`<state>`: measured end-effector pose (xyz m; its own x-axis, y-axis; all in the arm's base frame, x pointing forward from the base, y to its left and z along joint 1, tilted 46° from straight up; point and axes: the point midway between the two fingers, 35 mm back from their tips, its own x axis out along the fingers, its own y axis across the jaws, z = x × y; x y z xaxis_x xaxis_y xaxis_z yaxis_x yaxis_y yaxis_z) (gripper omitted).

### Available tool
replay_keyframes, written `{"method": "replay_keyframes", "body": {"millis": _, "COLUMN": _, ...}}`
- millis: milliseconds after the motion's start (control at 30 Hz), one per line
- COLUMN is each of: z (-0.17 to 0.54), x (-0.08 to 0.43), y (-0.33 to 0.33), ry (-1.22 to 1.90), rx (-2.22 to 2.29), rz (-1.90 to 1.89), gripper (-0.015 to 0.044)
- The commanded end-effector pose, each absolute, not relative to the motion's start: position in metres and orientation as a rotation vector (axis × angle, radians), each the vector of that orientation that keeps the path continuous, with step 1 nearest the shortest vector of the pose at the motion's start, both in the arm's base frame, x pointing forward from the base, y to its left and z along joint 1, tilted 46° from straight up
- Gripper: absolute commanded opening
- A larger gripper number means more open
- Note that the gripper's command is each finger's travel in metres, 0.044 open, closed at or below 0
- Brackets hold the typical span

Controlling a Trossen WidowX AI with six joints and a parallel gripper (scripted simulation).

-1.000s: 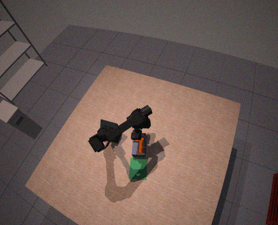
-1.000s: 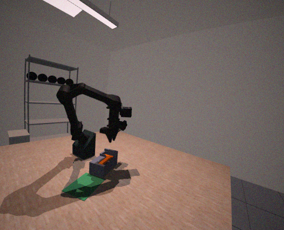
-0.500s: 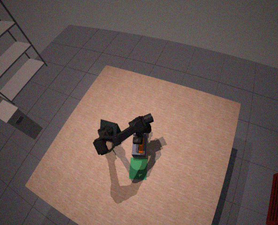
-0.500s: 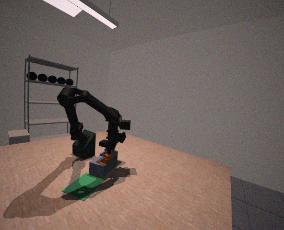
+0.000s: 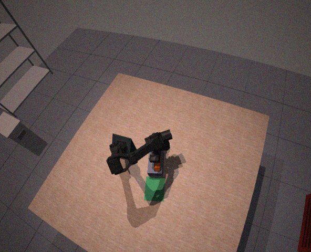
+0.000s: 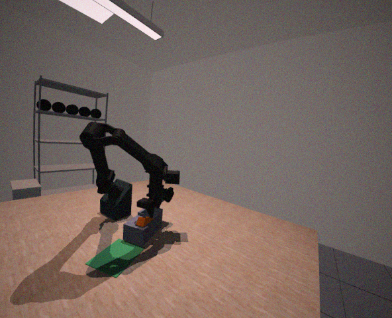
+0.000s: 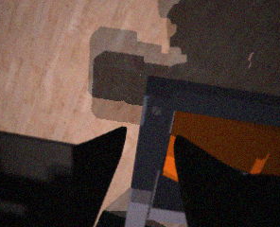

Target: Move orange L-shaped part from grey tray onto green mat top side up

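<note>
The grey tray [image 6: 136, 233] stands on the desk [image 6: 223, 260] with the orange L-shaped part [image 6: 142, 220] in its pocket; one end seems to sit a little raised, though the arm hides much of it. The part looks bright orange and flat-topped. The pincer [image 7: 147, 156] is down over the tray, jaws partly spread, gripping nothing. The green mat [image 6: 114, 257] lies just beside the tray.

Dim, grainy, hard overhead shadows, fisheye edges
</note>
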<state>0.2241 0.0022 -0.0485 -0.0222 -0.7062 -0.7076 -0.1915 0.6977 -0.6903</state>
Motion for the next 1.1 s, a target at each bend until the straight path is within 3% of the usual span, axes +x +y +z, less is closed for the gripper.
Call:
{"method": "replay_keyframes", "body": {"millis": 0, "z": -0.052, "x": 0.223, "y": -0.003, "ry": 1.576, "rx": -0.768, "rz": -0.479, "gripper": 0.018}}
{"method": "replay_keyframes", "body": {"millis": 1067, "z": -0.046, "x": 0.223, "y": 0.02, "ry": 1.577, "rx": -0.766, "rz": -0.476, "gripper": 0.018}}
